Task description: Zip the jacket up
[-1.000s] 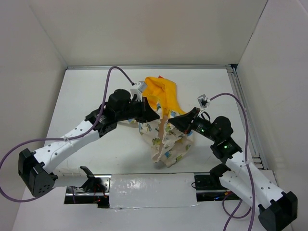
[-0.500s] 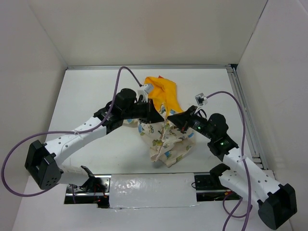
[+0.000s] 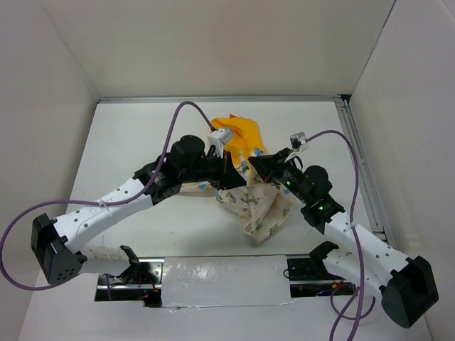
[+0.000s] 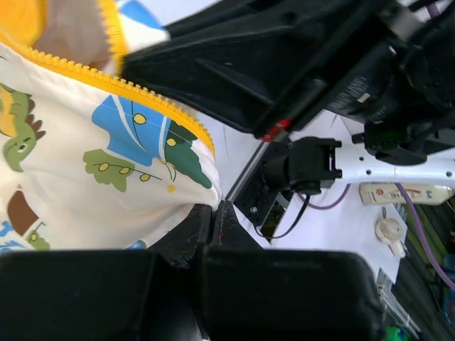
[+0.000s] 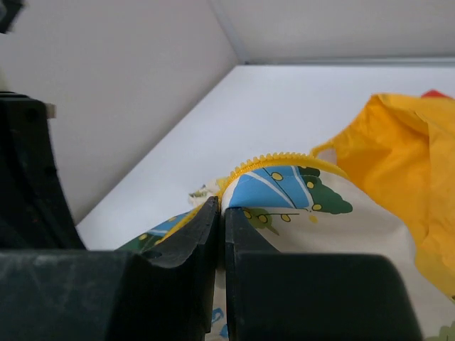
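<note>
The jacket is cream with cartoon prints and a yellow-orange hood. It hangs bunched between both arms at mid-table. My left gripper is shut on the jacket's fabric near the zipper edge; in the left wrist view the cream cloth runs into the closed jaws. My right gripper is shut on the yellow zipper strip, pinched at the jaw tips. The two grippers are close together, almost touching.
White walls enclose the table on three sides. A metal rail runs along the right edge. A taped strip lies at the near edge between the arm bases. Purple cables loop above both arms.
The right gripper has moved slightly toward the back, and the left one slightly toward the front and right. The jacket has bunched up and shifted right, its lower part dragged along the table.
</note>
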